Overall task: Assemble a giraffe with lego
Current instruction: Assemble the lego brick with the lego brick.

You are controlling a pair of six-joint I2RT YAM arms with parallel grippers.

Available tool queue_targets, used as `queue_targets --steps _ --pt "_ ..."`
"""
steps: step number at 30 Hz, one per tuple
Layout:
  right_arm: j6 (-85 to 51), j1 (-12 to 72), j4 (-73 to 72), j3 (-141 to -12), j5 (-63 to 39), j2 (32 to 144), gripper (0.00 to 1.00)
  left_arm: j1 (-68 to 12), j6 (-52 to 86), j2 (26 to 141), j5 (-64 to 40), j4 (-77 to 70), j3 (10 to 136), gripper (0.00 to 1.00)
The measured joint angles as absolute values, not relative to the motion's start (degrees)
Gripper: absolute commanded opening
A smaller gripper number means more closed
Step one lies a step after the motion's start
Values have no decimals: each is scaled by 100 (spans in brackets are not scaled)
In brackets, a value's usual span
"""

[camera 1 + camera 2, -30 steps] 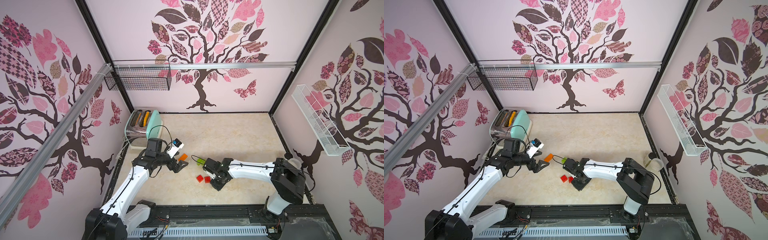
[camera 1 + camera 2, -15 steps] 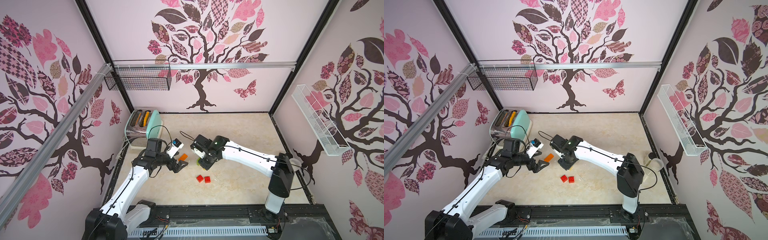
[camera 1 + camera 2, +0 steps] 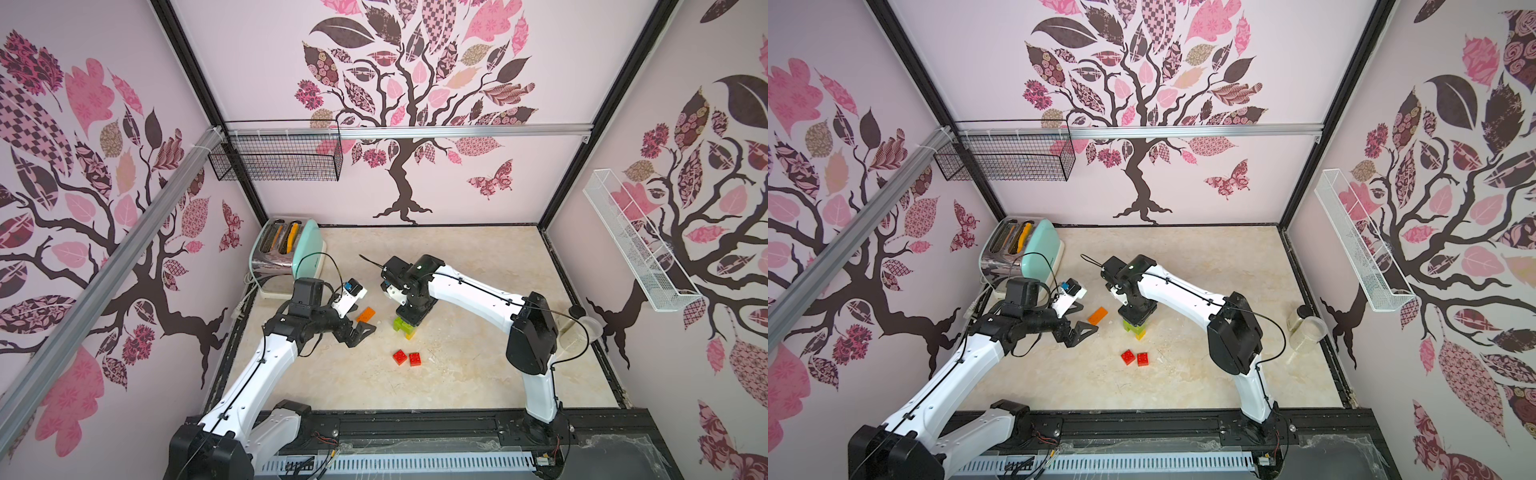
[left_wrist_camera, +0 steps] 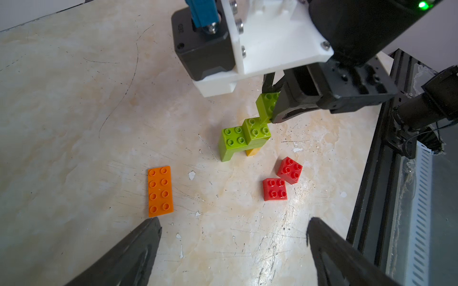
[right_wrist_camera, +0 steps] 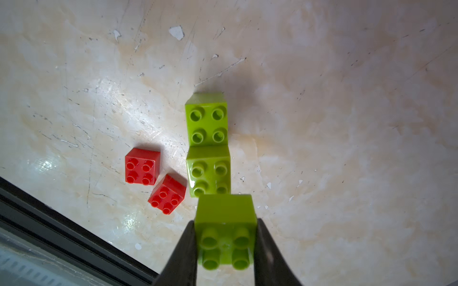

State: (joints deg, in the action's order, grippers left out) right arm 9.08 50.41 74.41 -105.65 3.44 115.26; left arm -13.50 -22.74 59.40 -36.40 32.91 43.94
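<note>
Neck brick going onto my giraffe
My left jaws hang spread and empty by the orange plate (image 4: 160, 191). On the surface (image 3: 478, 291) the giraffe (image 4: 244, 138) stands on one lime and one yellow leg. My right jaws pinch its top lime brick (image 5: 225, 218). I judge it needs a square press down, then release. Two red bricks (image 4: 289, 170) lie loose beside

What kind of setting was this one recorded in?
Most likely a staged robot test booth rather than a real kitchen: the left arm and right arm stand on a front rail, tree-decal wall panels close in the marble-look tabletop, with a toaster in one corner.
</note>
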Motion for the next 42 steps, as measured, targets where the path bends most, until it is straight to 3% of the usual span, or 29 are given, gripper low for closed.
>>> queue_targets --steps 31,42 --pt "967 5000 7596 -11026 150 12103 20 -1363 -2300 5940 -3688 3304 4390 98" --pt "952 5000 7568 -11010 145 12130 34 -1433 -2318 5931 -3695 3317 4390 98"
